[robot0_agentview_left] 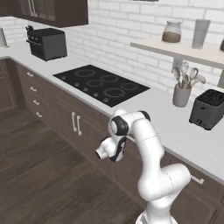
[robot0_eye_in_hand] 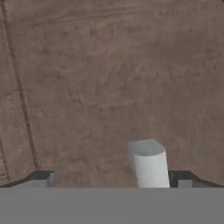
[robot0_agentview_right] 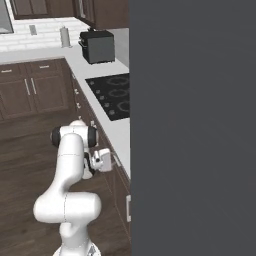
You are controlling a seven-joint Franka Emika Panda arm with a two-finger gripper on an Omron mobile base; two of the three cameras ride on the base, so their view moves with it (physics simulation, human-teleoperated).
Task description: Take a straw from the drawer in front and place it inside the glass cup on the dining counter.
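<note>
Dark-brown wood fills our close look at the drawer front point(robot0_eye_in_hand: 100, 87), where a silver bar handle point(robot0_eye_in_hand: 148, 164) stands between our gripper point(robot0_eye_in_hand: 116, 179) tips, spread wide so the bar fits between them. Our arm point(robot0_agentview_left: 144, 144) is folded low against the cabinets below the white worktop point(robot0_agentview_left: 175, 122). We judge the straw to be inside the shut drawer.
</note>
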